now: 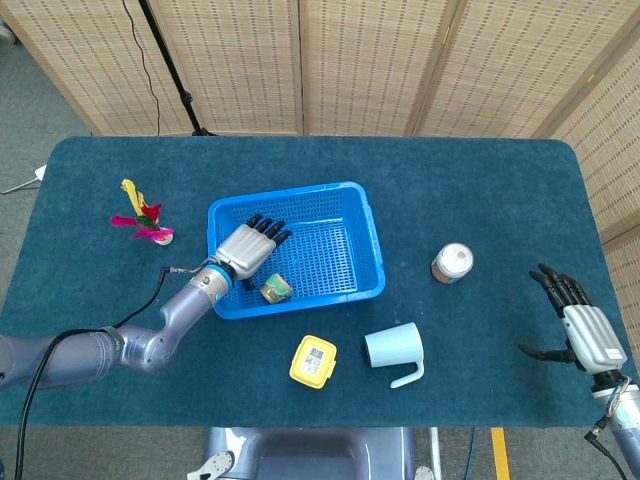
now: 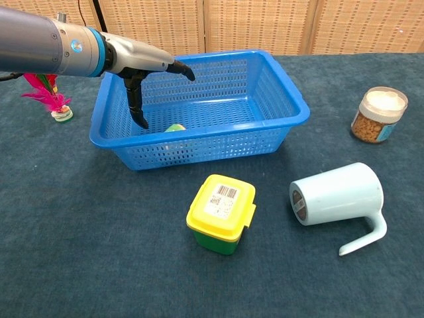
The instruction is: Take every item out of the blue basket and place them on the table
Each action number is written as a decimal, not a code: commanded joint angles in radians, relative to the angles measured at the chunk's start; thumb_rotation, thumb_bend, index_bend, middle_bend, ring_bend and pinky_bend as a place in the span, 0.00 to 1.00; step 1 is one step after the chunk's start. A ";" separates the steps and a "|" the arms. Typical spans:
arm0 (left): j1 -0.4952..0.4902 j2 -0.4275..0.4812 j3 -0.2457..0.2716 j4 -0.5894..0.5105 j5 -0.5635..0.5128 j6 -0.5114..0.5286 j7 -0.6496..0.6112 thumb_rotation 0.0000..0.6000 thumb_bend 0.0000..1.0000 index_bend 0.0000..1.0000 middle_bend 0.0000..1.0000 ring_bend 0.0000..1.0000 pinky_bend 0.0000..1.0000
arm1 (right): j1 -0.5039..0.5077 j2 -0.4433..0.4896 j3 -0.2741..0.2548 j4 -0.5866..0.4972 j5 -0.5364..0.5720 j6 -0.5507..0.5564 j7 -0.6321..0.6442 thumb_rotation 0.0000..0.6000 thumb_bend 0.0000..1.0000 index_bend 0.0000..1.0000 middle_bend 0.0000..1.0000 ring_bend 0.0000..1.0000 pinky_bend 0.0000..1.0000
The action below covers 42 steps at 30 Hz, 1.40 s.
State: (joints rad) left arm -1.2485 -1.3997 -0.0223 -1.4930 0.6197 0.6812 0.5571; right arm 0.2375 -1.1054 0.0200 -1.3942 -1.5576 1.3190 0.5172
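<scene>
The left hand (image 1: pixel 245 247) hangs open over the 9 o'clock end of the blue basket (image 1: pixel 345 195), fingers apart and holding nothing, with a small round yellow-green item (image 1: pixel 275 288) lying on the basket floor just beside it toward 4 o'clock. The right hand (image 1: pixel 585 327), seen only in the head view, hovers open and empty at the table's (image 1: pixel 480 200) 4 o'clock corner. Only the chest view resolves the barcode label on the yellow-lidded green container (image 2: pixel 221 212), which stands at 6 o'clock outside the basket; its print is unreadable, and the light blue mug (image 2: pixel 338 196) lies on its side toward 3 o'clock, with the brown-filled jar (image 2: pixel 378 114) beyond and the feather shuttlecock (image 1: pixel 143 222) toward 9 o'clock.
</scene>
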 commanded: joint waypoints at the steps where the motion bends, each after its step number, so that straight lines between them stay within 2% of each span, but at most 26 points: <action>1: -0.010 0.007 0.006 -0.001 0.010 -0.017 0.005 1.00 0.06 0.00 0.00 0.00 0.00 | 0.002 -0.003 0.001 -0.001 0.004 -0.005 -0.008 1.00 0.00 0.00 0.00 0.00 0.00; 6: -0.051 0.009 0.033 0.006 -0.001 -0.044 0.051 1.00 0.06 0.00 0.00 0.00 0.00 | 0.006 -0.009 0.004 -0.001 0.017 -0.021 -0.028 1.00 0.00 0.00 0.00 0.00 0.00; 12: -0.078 -0.031 0.056 0.051 -0.014 -0.096 0.052 1.00 0.06 0.00 0.00 0.00 0.00 | 0.006 -0.016 0.011 -0.008 0.037 -0.031 -0.048 1.00 0.00 0.00 0.00 0.00 0.00; 18: -0.087 -0.060 0.068 0.083 0.027 -0.094 0.051 1.00 0.06 0.00 0.00 0.00 0.00 | 0.006 -0.019 0.014 -0.006 0.038 -0.030 -0.042 1.00 0.00 0.00 0.00 0.00 0.00; 30: -0.113 -0.112 0.115 0.132 0.000 -0.099 0.075 1.00 0.06 0.00 0.00 0.00 0.00 | 0.004 -0.018 0.018 -0.009 0.044 -0.032 -0.043 1.00 0.00 0.00 0.00 0.00 0.00; 34: -0.123 -0.135 0.123 0.147 -0.003 -0.101 0.081 1.00 0.08 0.00 0.00 0.00 0.03 | 0.004 -0.018 0.019 -0.010 0.047 -0.033 -0.043 1.00 0.00 0.00 0.00 0.00 0.00; 36: -0.126 -0.145 0.124 0.155 -0.003 -0.107 0.079 1.00 0.11 0.00 0.00 0.00 0.08 | 0.004 -0.017 0.020 -0.010 0.047 -0.033 -0.041 1.00 0.00 0.00 0.00 0.00 0.00; 37: -0.127 -0.148 0.124 0.156 0.000 -0.107 0.078 1.00 0.13 0.01 0.00 0.00 0.10 | 0.004 -0.017 0.020 -0.010 0.047 -0.033 -0.041 1.00 0.00 0.00 0.00 0.00 0.00; 39: -0.126 -0.157 0.122 0.164 0.013 -0.104 0.074 1.00 0.19 0.13 0.00 0.02 0.15 | 0.004 -0.017 0.020 -0.010 0.047 -0.034 -0.040 1.00 0.00 0.00 0.00 0.00 0.00; 41: -0.123 -0.167 0.119 0.171 0.026 -0.102 0.066 1.00 0.25 0.27 0.07 0.09 0.20 | 0.004 -0.016 0.020 -0.009 0.047 -0.035 -0.037 1.00 0.00 0.00 0.00 0.00 0.00; 42: -0.120 -0.172 0.117 0.175 0.038 -0.096 0.063 1.00 0.29 0.35 0.13 0.16 0.24 | 0.004 -0.016 0.020 -0.009 0.047 -0.036 -0.036 1.00 0.00 0.00 0.00 0.00 0.00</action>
State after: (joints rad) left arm -1.3719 -1.5649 0.0975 -1.3238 0.6473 0.5797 0.6245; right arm 0.2416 -1.1216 0.0404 -1.4034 -1.5106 1.2833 0.4810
